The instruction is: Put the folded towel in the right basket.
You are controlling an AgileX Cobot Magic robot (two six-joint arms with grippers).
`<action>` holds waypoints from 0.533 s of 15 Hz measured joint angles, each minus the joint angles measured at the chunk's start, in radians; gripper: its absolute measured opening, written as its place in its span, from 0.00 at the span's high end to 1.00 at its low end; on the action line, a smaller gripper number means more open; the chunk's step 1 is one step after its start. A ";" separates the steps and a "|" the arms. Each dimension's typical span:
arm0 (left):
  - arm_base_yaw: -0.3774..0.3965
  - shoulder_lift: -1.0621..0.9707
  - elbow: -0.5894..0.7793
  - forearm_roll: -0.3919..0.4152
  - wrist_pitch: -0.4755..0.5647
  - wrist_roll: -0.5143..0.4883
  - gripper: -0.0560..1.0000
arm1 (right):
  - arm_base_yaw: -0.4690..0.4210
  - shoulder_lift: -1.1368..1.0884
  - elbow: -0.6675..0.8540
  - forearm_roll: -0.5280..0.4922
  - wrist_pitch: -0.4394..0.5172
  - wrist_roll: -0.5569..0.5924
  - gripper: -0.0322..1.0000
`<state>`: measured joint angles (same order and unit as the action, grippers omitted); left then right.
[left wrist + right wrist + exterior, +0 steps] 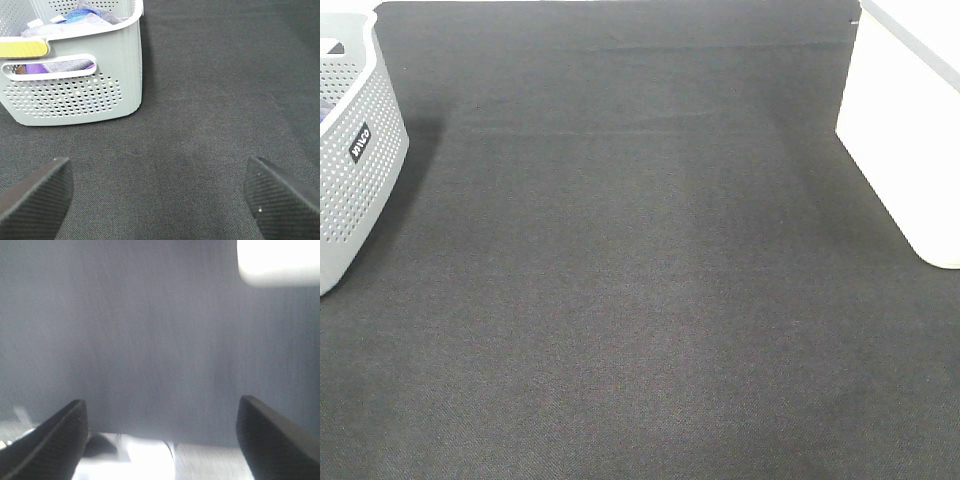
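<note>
We see a pale grey perforated basket (350, 160) at left, a plain white basket (905, 150) at right, and a dark charcoal mat (640, 300).

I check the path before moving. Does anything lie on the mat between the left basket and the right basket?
Nothing visible does. The dark mat is bare between the grey basket and the white basket. No folded towel shows on it; cloth lies in the grey basket.

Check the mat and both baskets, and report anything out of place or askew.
Nothing stands out. The grey basket stands upright with cloth inside, the white basket sits squarely, and the dark mat lies flat. No folded towel shows.
</note>
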<state>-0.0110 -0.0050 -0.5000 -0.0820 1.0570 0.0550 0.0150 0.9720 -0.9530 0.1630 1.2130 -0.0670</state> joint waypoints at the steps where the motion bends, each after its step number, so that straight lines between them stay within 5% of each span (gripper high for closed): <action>1: 0.000 0.000 0.000 0.000 0.000 0.000 0.12 | 0.000 -0.082 0.084 -0.010 -0.008 0.005 0.23; 8: 0.000 0.000 0.000 0.000 0.000 0.000 0.12 | 0.000 -0.571 0.437 -0.117 -0.138 0.022 0.23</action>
<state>-0.0110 -0.0050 -0.5000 -0.0820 1.0570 0.0550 0.0150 0.4010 -0.5160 0.0460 1.0750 -0.0450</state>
